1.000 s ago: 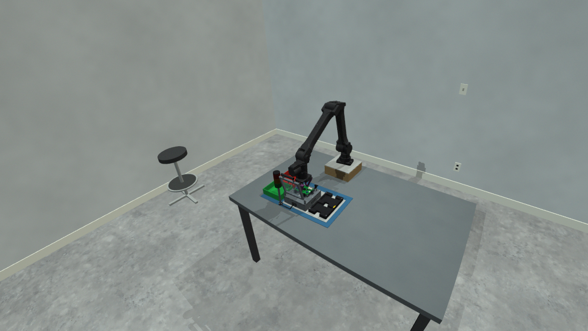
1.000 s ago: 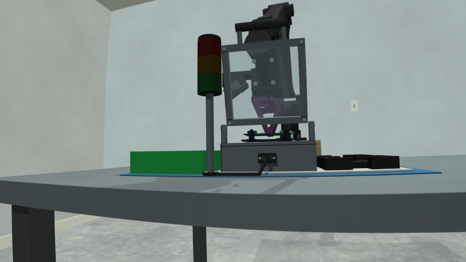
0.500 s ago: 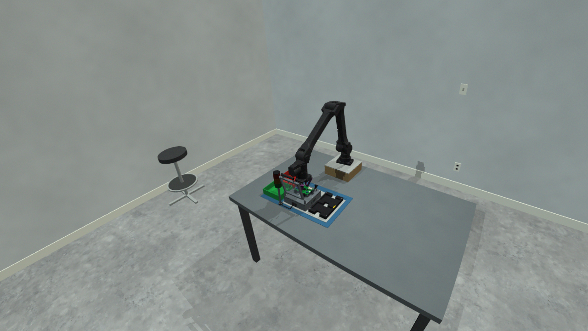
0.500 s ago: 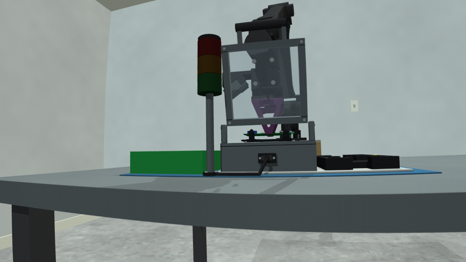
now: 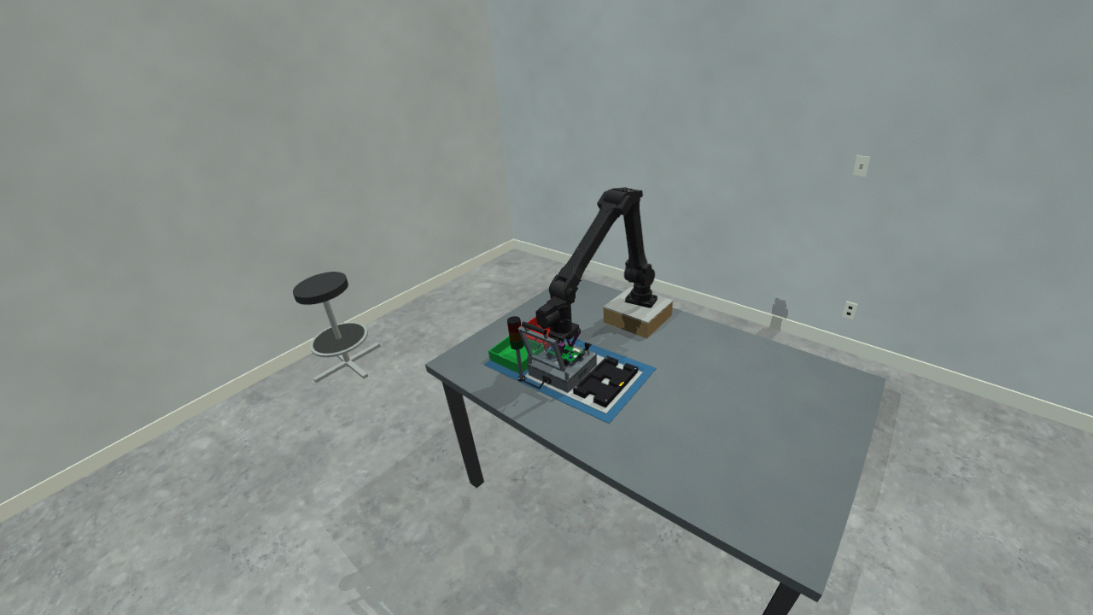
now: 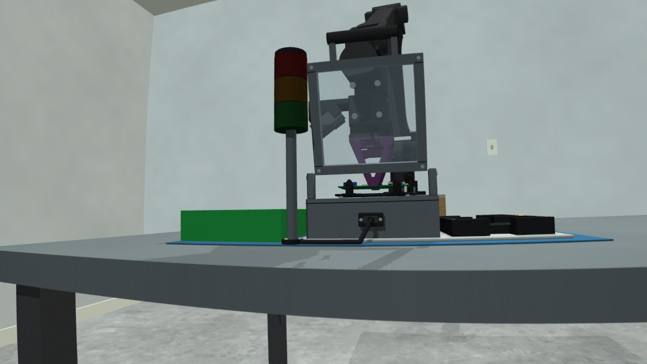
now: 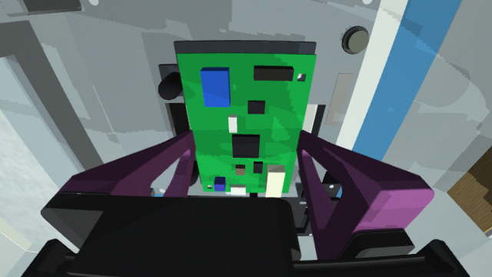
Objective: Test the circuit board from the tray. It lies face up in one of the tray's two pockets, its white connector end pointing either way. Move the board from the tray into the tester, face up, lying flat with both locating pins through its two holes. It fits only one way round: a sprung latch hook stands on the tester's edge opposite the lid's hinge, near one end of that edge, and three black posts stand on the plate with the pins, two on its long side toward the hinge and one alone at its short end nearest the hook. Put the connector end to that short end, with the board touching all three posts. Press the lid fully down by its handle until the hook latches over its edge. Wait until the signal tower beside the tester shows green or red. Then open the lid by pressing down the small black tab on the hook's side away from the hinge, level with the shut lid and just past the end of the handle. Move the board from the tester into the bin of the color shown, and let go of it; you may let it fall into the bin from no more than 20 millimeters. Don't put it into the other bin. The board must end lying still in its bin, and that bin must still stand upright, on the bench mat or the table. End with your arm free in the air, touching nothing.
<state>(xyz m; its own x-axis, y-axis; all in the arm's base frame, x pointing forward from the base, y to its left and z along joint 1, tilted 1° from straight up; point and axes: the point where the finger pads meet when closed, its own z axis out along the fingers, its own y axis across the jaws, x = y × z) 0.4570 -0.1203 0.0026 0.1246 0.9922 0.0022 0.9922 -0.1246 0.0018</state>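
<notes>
My gripper [image 7: 246, 137] [image 6: 374, 179] [image 5: 564, 343] is shut on the green circuit board [image 7: 250, 115] [image 6: 362, 186], its purple fingers on the two long edges. The board is face up and level, just over the tester's [image 6: 370, 212] [image 5: 560, 372] black plate; I cannot tell if it rests on the pins. Its white connector [image 7: 275, 183] is at the end farthest from the wrist camera. A black post [image 7: 169, 87] shows beside the board's left edge. The lid [image 6: 421, 112] stands open and upright, handle [image 6: 362, 34] on top. All lamps of the signal tower [image 6: 290, 90] [image 5: 515, 327] are dark.
The green bin [image 6: 230, 225] [image 5: 502, 353] stands left of the tester; the red bin [image 5: 537, 325] is behind it, mostly hidden. The empty black tray [image 6: 497, 224] [image 5: 607, 380] lies to the right on the blue mat [image 5: 643, 370]. The arm's base sits on a box [image 5: 638, 314].
</notes>
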